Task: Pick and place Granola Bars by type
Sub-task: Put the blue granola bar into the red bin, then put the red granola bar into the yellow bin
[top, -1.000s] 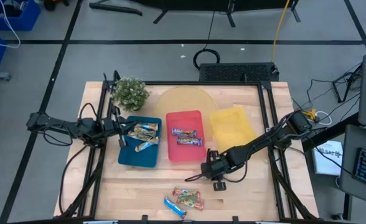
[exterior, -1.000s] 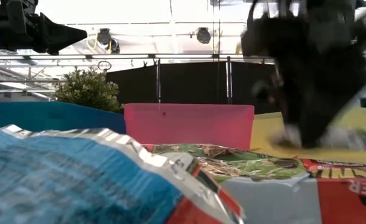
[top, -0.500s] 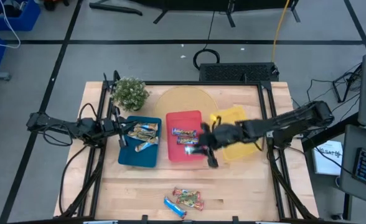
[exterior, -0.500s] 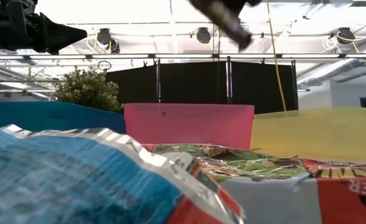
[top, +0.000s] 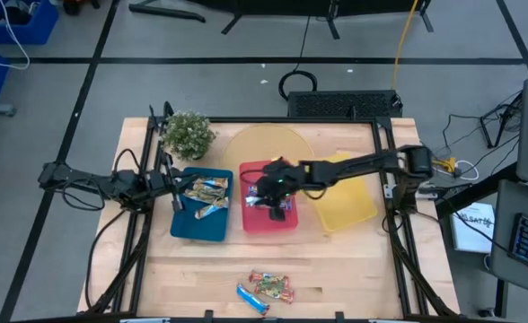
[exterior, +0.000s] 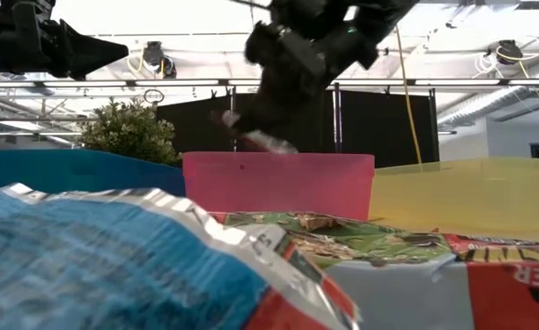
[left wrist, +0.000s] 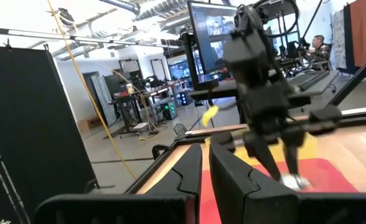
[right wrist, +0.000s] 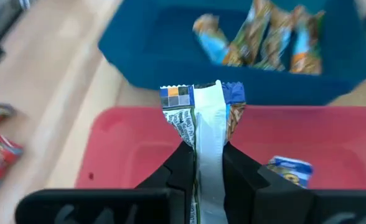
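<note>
Your right gripper (right wrist: 205, 163) was pinched shut on a crinkly foil bar (right wrist: 203, 121), hanging over the red tray (top: 254, 221), w/ open air above its rim. Left gripper (left wrist: 206, 163) sat nearly shut, empty, at the blue tray's (top: 192, 226) left edge. Loose bars (top: 266, 288) lay near the table's (top: 354, 269) front edge.

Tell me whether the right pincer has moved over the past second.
Yes. The right pincer, shut on a foil-wrapped granola bar, went from the bare wood in front of the red rectangular tray to above it.
</note>
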Motion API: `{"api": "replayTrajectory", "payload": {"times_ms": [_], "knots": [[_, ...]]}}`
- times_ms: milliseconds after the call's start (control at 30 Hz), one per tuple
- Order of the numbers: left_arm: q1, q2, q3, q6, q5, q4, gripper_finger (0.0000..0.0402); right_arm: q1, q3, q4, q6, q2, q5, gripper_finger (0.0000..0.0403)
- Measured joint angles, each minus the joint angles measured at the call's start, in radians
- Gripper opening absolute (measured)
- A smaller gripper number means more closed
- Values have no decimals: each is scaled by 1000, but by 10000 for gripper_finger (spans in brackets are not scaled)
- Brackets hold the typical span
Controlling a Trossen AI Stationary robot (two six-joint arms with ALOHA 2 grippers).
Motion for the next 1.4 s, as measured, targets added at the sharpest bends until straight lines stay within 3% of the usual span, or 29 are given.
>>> {"api": "replayTrajectory", "payload": {"times_ms": [200,433,733,833,933,1167,1300,1400], "knots": [[0,0,0,0,-16,-20,40,-2,102,-97,-15,122,29,47],[0,0,0,-7,-41,-39,40,-13,109,-152,-9,131,43,53],[0,0,0,-30,-39,-62,40,-1,109,-181,28,79,86,152],[0,0,0,-23,-34,-61,40,-1,109,-229,26,36,93,171],[0,0,0,-13,-33,-61,40,7,109,-338,22,-18,171,175],[0,0,0,-7,-31,-90,40,79,109,-724,72,-211,363,130],[0,0,0,-8,-31,-96,40,135,109,-968,227,-306,479,83],[0,0,0,-19,-29,-92,40,171,109,-1128,357,-348,504,33]]}}
